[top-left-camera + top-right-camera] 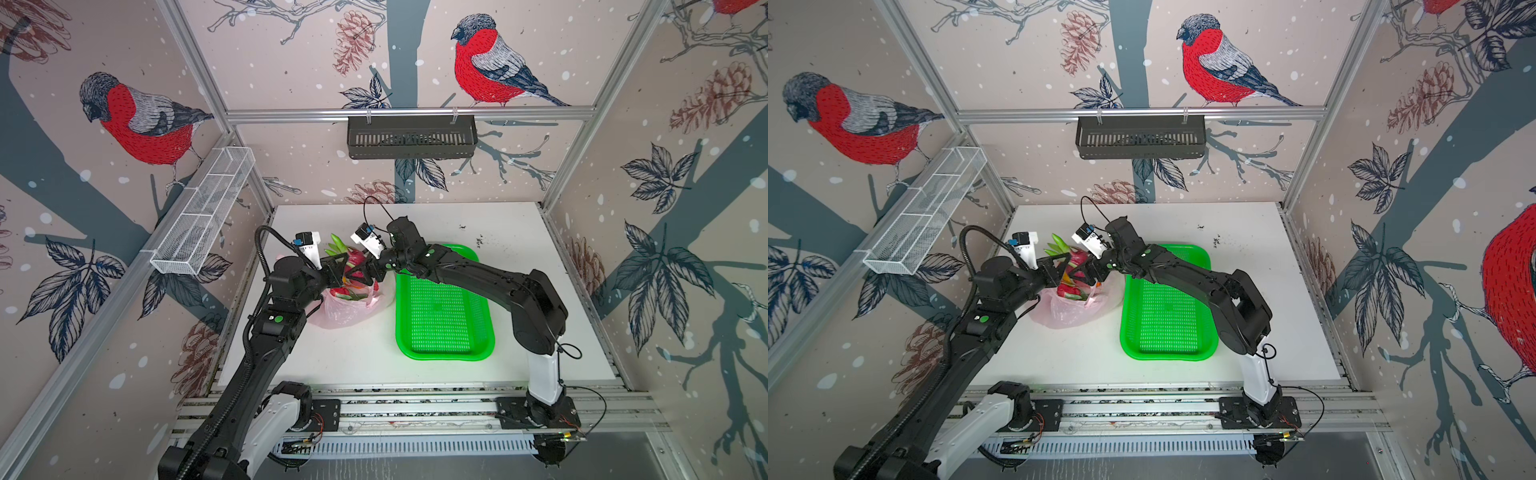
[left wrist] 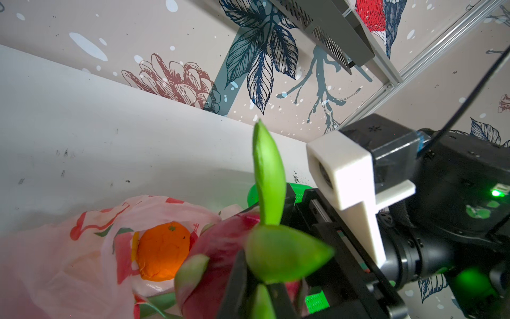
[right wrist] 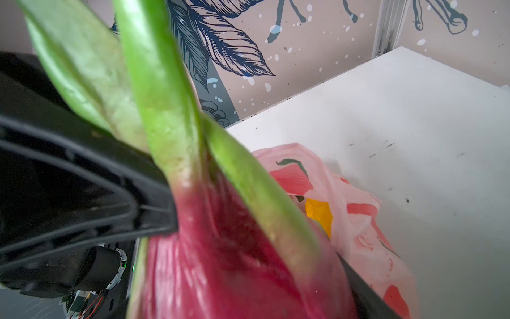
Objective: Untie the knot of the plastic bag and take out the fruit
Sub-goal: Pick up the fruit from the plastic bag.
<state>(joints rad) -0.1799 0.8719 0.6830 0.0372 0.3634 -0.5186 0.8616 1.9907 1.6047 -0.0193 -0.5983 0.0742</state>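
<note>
Here, scuffed white tabletop (image 1: 332, 357), bird-print walls (image 1: 291, 62), plastic bag (image 1: 340, 311) beside tray (image 1: 442, 356)

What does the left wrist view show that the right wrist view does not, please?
Only the left wrist view shows a whole orange citrus inside the plastic bag, a corner of the green tray and the right arm's white camera housing. Only the right wrist view shows a ribbed black finger side-on against the dragon fruit, and a small circuit board with red wires. Both share the dragon fruit's green scales, the pink bag and the white table.
</note>
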